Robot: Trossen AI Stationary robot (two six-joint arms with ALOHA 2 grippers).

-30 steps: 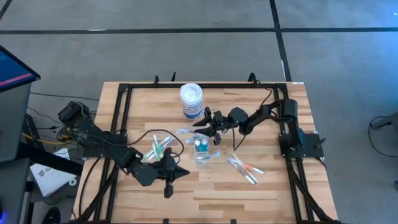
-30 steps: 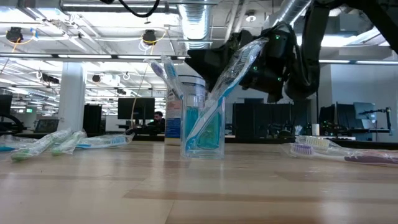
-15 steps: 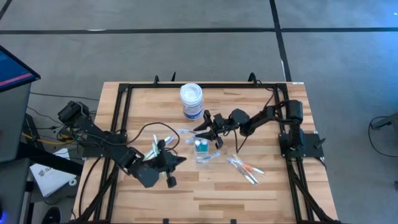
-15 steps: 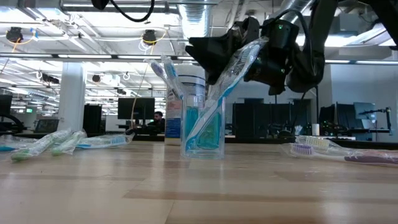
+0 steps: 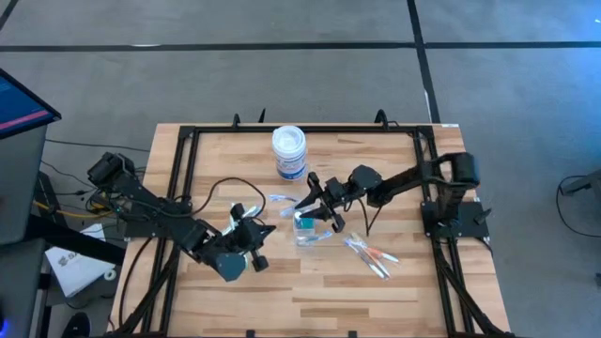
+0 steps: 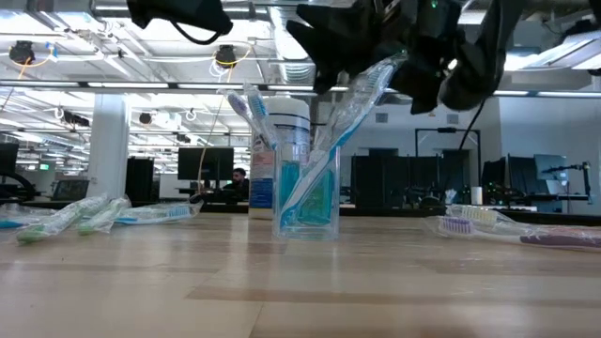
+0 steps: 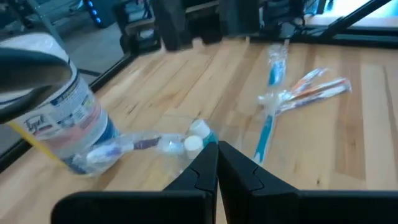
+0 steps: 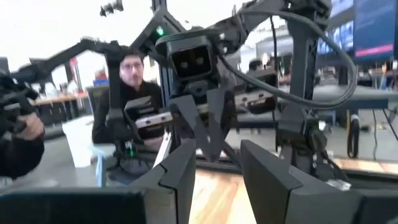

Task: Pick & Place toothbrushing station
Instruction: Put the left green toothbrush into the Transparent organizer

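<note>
The small clear cup [image 6: 305, 202] stands upright on the table's middle [image 5: 305, 225]. A wrapped blue toothbrush [image 6: 333, 141] leans out of it, another [image 6: 252, 108] stands in it, and white caps [image 7: 194, 137] show in its mouth. My right gripper [image 6: 319, 42] hovers open above the cup, clear of the leaning brush, with nothing between its fingers [image 8: 214, 168]. My left gripper [image 5: 255, 233] is shut and empty [image 7: 217, 168]. It hangs to the left of the cup and points toward it. More wrapped toothbrushes [image 5: 368, 255] lie flat on the table right of the cup.
A white round jar [image 5: 289, 152] with a blue label stands behind the cup, near the far edge. Loose toothbrushes lie left of the cup [image 6: 89, 214], partly under my left arm. A black frame [image 5: 178, 188] rims the table. A person shows beyond the table [image 8: 127, 106].
My right gripper has risen away from the cup and now stands higher above it. The leaning toothbrush has stayed in the cup as it was. My left gripper, still shut, has swung from pointing at the table's right edge round toward the far side and the cup.
</note>
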